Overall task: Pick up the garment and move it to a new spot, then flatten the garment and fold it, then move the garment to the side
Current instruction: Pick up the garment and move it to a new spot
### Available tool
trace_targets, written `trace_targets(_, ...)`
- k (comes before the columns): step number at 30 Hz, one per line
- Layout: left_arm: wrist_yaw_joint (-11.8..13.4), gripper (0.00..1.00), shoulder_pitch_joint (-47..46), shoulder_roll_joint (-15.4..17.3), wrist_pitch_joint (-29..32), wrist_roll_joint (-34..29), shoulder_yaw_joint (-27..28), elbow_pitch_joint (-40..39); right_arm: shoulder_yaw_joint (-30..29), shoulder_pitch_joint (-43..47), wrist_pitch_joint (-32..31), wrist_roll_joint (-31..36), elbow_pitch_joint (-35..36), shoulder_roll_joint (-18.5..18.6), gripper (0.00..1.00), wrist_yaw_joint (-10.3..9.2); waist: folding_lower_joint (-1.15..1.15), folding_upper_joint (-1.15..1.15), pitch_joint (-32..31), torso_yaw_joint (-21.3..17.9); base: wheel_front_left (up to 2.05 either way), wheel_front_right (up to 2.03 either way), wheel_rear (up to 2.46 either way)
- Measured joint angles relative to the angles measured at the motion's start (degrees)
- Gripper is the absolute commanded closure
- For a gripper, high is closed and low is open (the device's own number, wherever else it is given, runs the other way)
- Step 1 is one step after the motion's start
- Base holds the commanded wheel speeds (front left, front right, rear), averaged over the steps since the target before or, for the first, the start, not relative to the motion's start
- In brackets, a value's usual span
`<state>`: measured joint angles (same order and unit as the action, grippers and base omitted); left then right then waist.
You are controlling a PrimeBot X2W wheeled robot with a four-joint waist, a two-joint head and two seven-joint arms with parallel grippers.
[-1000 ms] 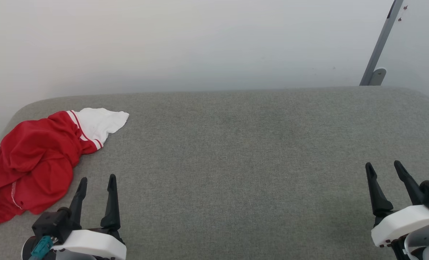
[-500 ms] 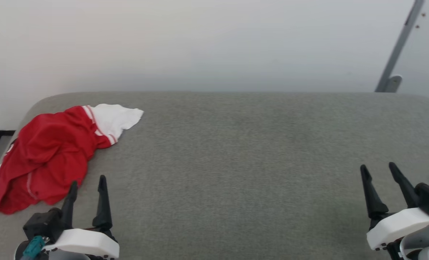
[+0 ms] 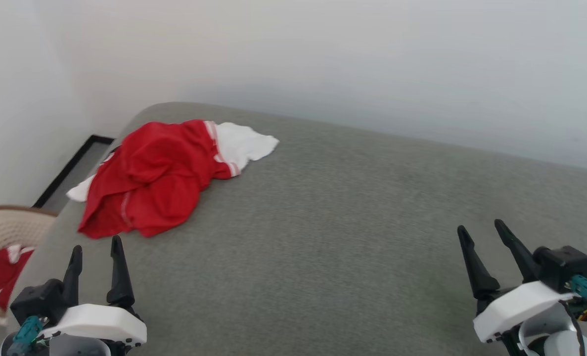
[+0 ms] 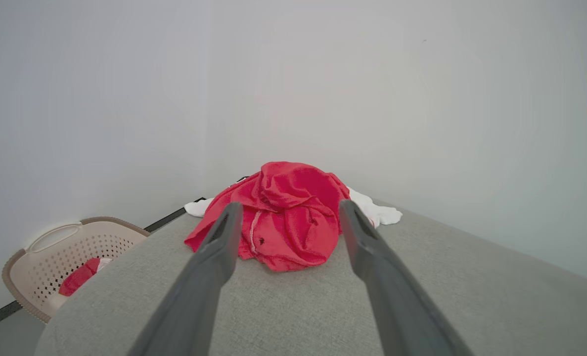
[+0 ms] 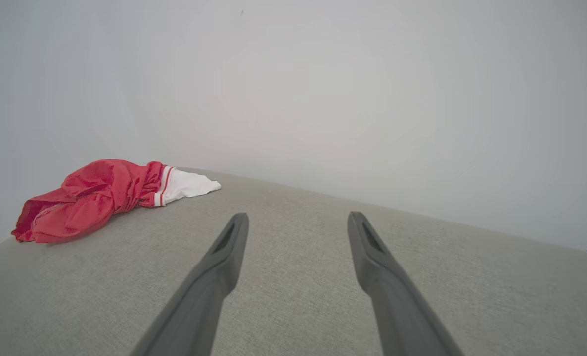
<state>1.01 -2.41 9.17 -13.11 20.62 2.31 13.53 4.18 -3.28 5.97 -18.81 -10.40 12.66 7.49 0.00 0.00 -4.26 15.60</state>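
The garment (image 3: 155, 175) is a crumpled heap of bright red cloth with a white striped panel, lying at the far left corner of the grey padded surface (image 3: 347, 222). My left gripper (image 3: 97, 244) hovers open just short of the heap's near edge, touching nothing. In the left wrist view the garment (image 4: 286, 217) lies straight ahead, framed between the spread fingers. At the lower right, far from the cloth, my right gripper (image 3: 482, 228) is open and empty. From the right wrist view the garment (image 5: 100, 195) sits far off to the left.
A beige perforated laundry basket (image 3: 1, 237) stands on the floor left of the surface, with red cloth inside; the basket (image 4: 51, 259) is also in the left wrist view. A white wall runs behind. The surface's left edge lies close to the garment.
The head camera has turned left, so the garment sits nearer the picture's middle and the basket has come into view. Both grippers stay open, and the garment lies as before.
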Motion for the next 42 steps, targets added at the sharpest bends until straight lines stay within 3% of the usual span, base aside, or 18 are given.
trace_targets(9, 0.6, 0.0, 0.0, 0.1, 0.0, 0.3, 0.0, -0.2, 3.1, -1.7, -0.3, -0.7, -0.3, 0.5, 0.0, 0.01, 0.0, 0.0, 0.1, 6.4, 0.0, 0.0, 0.0)
trace_targets(19, 0.7, 0.0, -2.0, 0.0, -0.1, 1.0, -0.4, 1.0, 2.9, -1.9, -0.2, -0.8, 0.4, 1.6, 0.0, 0.01, 0.0, 0.0, 1.4, 9.4, 0.0, 0.0, 0.0)
trace_targets(28, -1.7, 0.0, -13.7, 1.9, 0.0, 1.5, -1.4, 8.3, 1.2, -2.6, -1.5, -0.5, 4.4, 3.4, 0.0, 0.01, 0.0, 0.0, 5.0, 7.4, 0.0, 0.0, 0.0)
trace_targets(42, -5.0, 0.0, -39.2, 6.1, 0.0, 2.3, -1.8, 31.1, 0.4, -8.1, -3.9, -1.6, 14.7, 10.4, 0.0, 0.01, 0.0, 0.0, 17.4, 0.0, 0.0, 0.0, 0.0)
